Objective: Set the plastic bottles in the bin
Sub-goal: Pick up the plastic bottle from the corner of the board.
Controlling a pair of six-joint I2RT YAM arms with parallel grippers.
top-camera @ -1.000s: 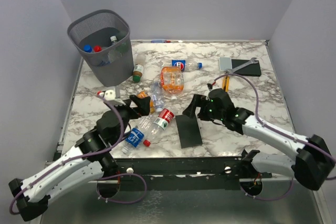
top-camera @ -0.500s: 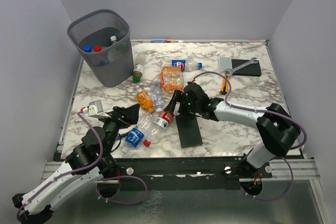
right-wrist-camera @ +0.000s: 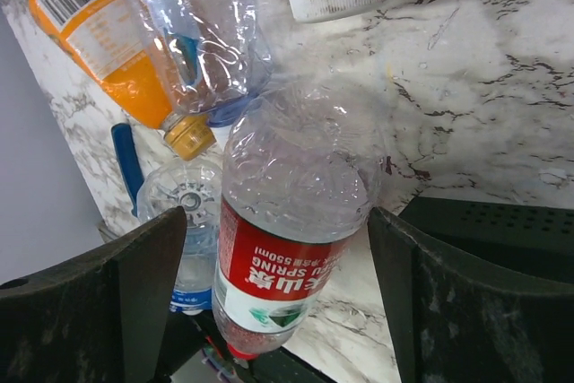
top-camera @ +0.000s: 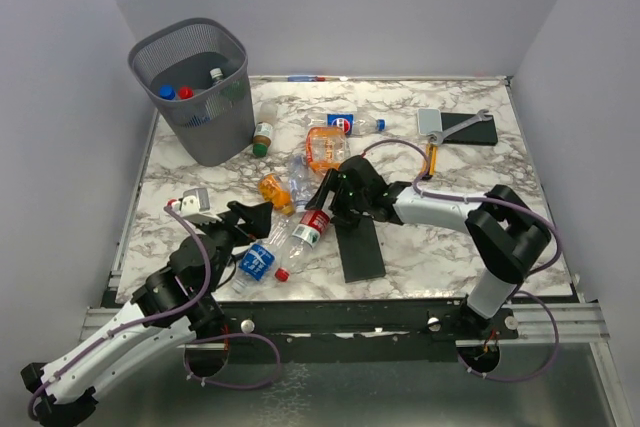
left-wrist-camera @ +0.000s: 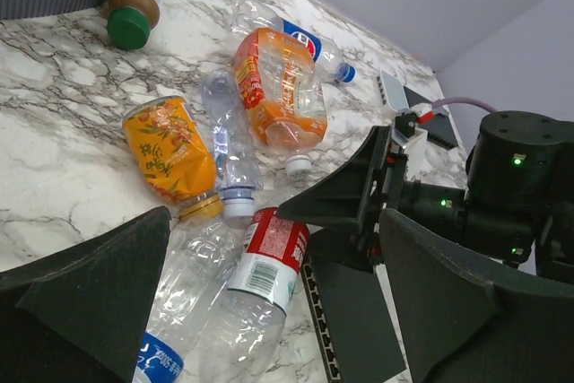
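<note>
The dark grey mesh bin stands at the back left with several bottles inside. On the table lie a red-labelled clear bottle, a blue-labelled one, a crushed orange one, a clear one, a large orange one, a brown green-capped one and a clear one. My right gripper is open, its jaws on either side of the red-labelled bottle without touching it. My left gripper is open and empty, above the table to the left of the red-labelled bottle.
A flat black slab lies under the right wrist. Another black slab, a grey slab, a wrench and an orange-handled screwdriver lie at the back right. Grey walls enclose the table.
My right gripper has swung left from over the black slab to the red-labelled bottle. My left gripper has drawn back toward the near edge.
</note>
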